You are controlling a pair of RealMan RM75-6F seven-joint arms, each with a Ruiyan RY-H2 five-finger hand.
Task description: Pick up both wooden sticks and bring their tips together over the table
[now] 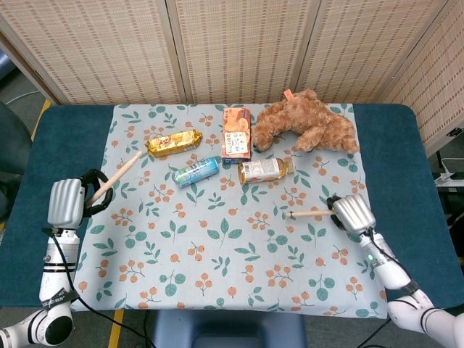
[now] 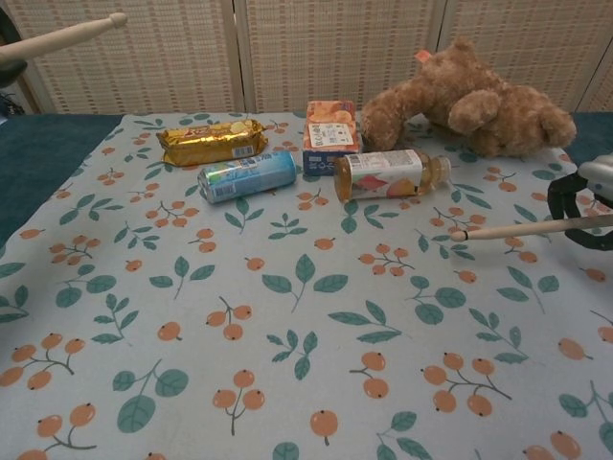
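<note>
A: Bench (image 1: 65,119), dark blue top. A floral cloth (image 1: 217,246) covers the middle; blue margins bare along left and right edges.

B: On the cloth, toward the far edge?

A: Gold snack packet (image 1: 174,142), far-left. Blue can (image 1: 196,171) on its side, nearer centre. Orange box (image 1: 236,134), middle. Bottle (image 1: 262,170) lying flat beside the box. Teddy bear (image 1: 308,127), far-right corner.

We saw that the left hand (image 1: 67,203) had a ribbed silver-grey back and black fingers, on a slim white forearm with a black cable running down it. The right hand (image 1: 353,212) matched, its white wrist showing a small green light.
</note>
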